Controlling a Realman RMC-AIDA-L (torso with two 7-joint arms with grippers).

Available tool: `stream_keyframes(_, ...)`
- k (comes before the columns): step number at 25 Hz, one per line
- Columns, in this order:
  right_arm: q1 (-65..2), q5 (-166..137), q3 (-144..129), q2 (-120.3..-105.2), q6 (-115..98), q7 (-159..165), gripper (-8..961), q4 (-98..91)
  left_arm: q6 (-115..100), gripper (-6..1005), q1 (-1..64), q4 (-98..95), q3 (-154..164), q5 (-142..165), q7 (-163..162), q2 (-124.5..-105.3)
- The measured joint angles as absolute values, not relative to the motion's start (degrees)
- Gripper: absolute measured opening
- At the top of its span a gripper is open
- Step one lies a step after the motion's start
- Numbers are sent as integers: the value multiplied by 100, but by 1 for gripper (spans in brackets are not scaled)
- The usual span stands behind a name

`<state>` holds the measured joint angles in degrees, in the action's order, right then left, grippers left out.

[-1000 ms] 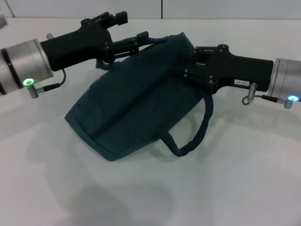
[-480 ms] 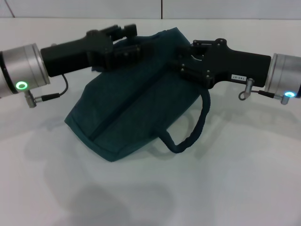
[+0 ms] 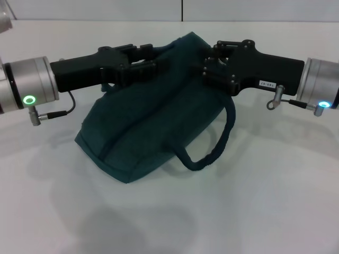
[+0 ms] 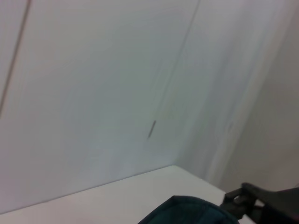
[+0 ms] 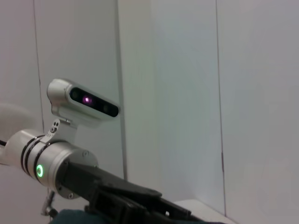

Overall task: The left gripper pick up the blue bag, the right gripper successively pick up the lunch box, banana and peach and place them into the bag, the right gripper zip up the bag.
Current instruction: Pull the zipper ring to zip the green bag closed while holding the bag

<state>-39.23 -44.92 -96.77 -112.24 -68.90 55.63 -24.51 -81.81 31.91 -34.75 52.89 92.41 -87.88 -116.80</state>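
The blue bag (image 3: 153, 116) slumps on the tabletop (image 3: 254, 206). The left gripper (image 3: 151, 61) at ten o'clock and the right gripper (image 3: 209, 66) at two o'clock both meet its top edge; whether either gripper's fingers grasp the fabric, I cannot tell.

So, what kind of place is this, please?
Probably a robot test bench in a lab: a plain white table, bare white wall panels, and only a blue bag between the left gripper and right gripper.
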Motion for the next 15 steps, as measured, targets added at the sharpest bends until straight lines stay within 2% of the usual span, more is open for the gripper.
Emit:
stream_keyframes(6,-3904,-4491,-9555,-11272,-6894,5502,409,-2447,-8060,506,3115,-3475,5283,9275,-8674,-11680)
stream_keyframes(11,-3840,-4491,-9436,-11295,-6978,5454,408,-2461,-8054,394,3007,-3475,5279,9262,-8366,-11660)
stream_keyframes(15,-3538,-4489,-8913,-11310,-7298,5434,408,-2597,-8105,304,2900,-3473,5265,9201,-8011,-11692)
